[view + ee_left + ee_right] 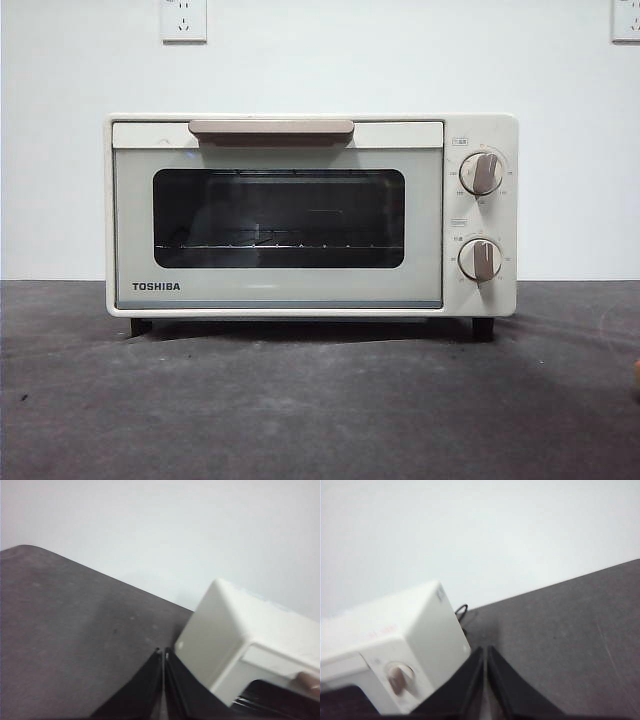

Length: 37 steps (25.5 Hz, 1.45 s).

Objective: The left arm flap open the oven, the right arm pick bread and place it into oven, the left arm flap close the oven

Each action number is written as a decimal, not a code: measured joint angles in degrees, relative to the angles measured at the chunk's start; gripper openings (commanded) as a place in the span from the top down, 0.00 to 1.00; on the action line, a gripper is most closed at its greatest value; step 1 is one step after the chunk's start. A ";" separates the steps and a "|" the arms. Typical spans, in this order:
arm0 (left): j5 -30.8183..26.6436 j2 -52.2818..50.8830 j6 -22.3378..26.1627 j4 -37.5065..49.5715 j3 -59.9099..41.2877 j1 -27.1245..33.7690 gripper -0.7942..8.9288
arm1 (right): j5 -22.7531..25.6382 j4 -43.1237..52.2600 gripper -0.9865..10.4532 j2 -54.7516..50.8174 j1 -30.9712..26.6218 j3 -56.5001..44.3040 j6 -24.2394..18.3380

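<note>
- The dark grey surface (320, 400) lies nearest, bare in front of the oven.
- The left gripper (163, 652) hangs over the surface, near one top corner of the oven, its two black jaws pressed together on nothing.
- The right gripper (485, 650) hangs near the oven's knob side, also clenched on nothing.
- The cream-white TOSHIBA toaster oven (290, 290) stands on black feet in the middle of the surface.
- Its door is closed, with the beige bar handle (271, 129) along the top.
- A wire rack (275, 243) shows through the dark glass window (279, 200).
- Two beige knobs (481, 173) sit one above the other beside the door.
- Behind is a white wall (320, 60) with two sockets (184, 20).
</note>
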 measured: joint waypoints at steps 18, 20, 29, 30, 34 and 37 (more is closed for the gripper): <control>17.99 24.41 3.61 -8.41 24.98 -6.80 0.90 | -23.71 -19.56 0.91 25.70 0.90 30.84 -7.15; 19.96 25.51 4.13 -9.66 25.88 -8.94 0.90 | -23.78 -20.57 0.91 26.71 2.89 31.71 -8.92; 30.08 27.12 10.38 -19.67 26.64 -17.14 0.90 | -25.44 -25.86 0.91 27.50 13.25 31.78 -14.58; 30.16 27.08 11.08 -20.52 26.67 -17.59 0.90 | -25.44 -26.60 0.91 27.47 13.49 31.78 -14.71; 30.18 27.06 12.37 -21.42 26.67 -18.43 0.89 | -25.44 -29.27 0.91 27.47 14.01 31.78 -14.91; 30.18 27.12 12.81 -20.98 26.67 -18.43 0.88 | -25.40 -29.79 0.89 27.47 13.99 31.78 -14.91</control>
